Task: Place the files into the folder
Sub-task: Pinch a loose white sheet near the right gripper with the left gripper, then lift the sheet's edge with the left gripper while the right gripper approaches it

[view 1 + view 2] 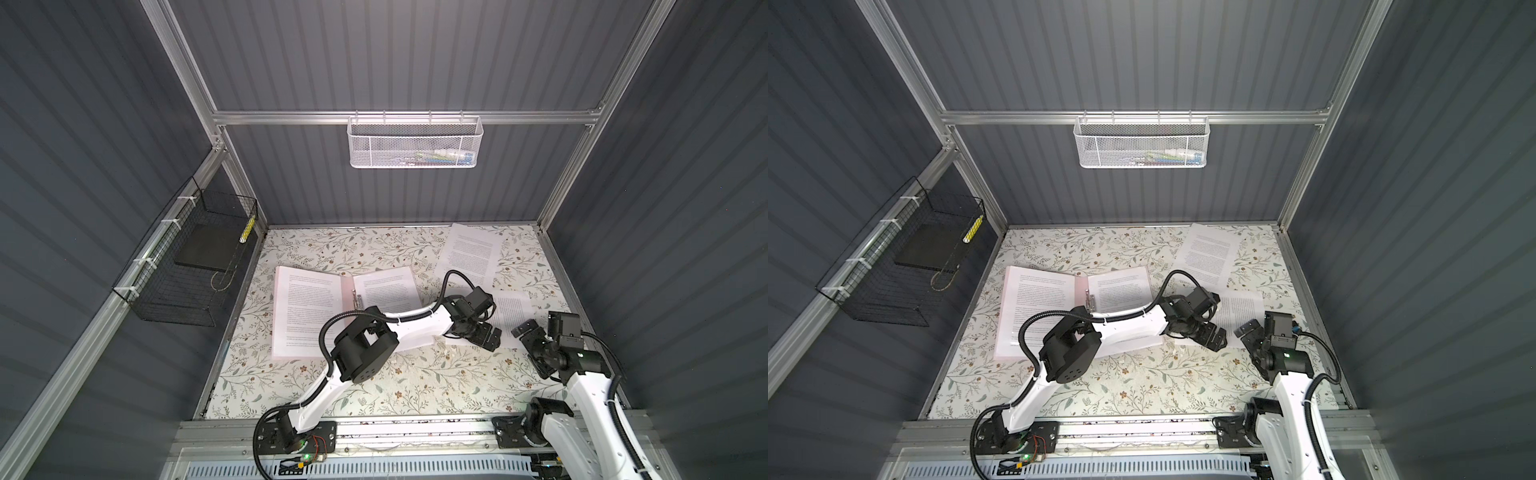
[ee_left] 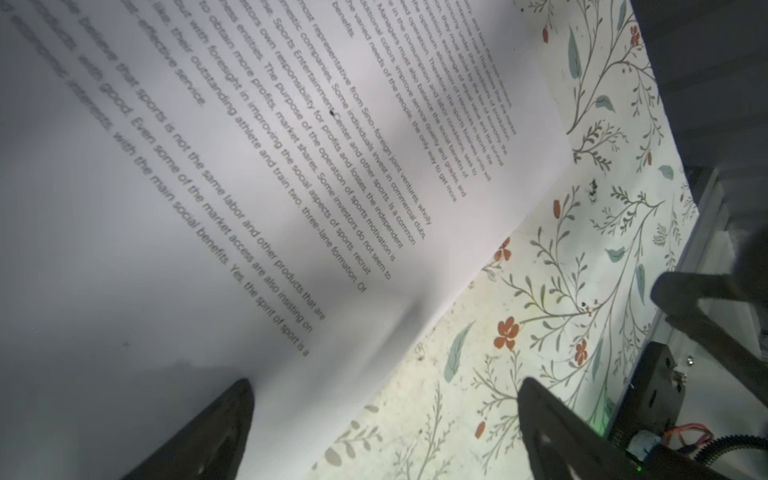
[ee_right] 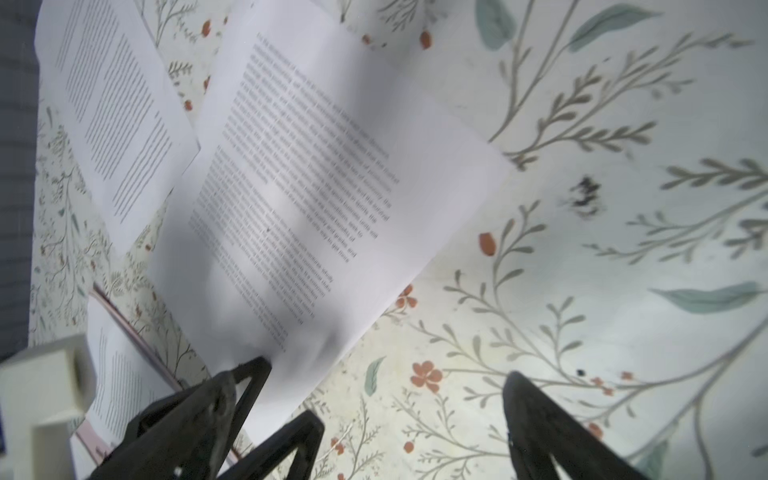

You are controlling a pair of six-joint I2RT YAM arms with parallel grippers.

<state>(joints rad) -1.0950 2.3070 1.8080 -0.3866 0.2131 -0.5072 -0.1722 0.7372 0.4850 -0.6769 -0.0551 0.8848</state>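
Observation:
The pale pink folder point(image 1: 348, 286) point(image 1: 1080, 286) lies open at the left of the floral table, with a printed sheet on each half point(image 1: 307, 316) point(image 1: 386, 291). One loose file point(image 1: 469, 253) point(image 1: 1208, 253) point(image 3: 112, 104) rests at the back right. Another loose file point(image 1: 513, 311) point(image 1: 1241, 309) point(image 2: 249, 166) point(image 3: 332, 187) lies nearer the front. My left gripper point(image 1: 488, 336) point(image 1: 1214, 337) point(image 2: 384, 415) reaches across, open, low over this sheet's near edge: one finger above paper, the other above cloth. Just right of that sheet, my right gripper point(image 1: 534, 347) point(image 1: 1252, 340) point(image 3: 415, 424) is open over bare cloth.
A black wire basket point(image 1: 187, 270) holding a flat black slab hangs on the left wall. A white mesh basket point(image 1: 415, 141) hangs on the back rail. The two grippers are close together. The table's metal edge point(image 1: 582, 311) runs just right of my right arm.

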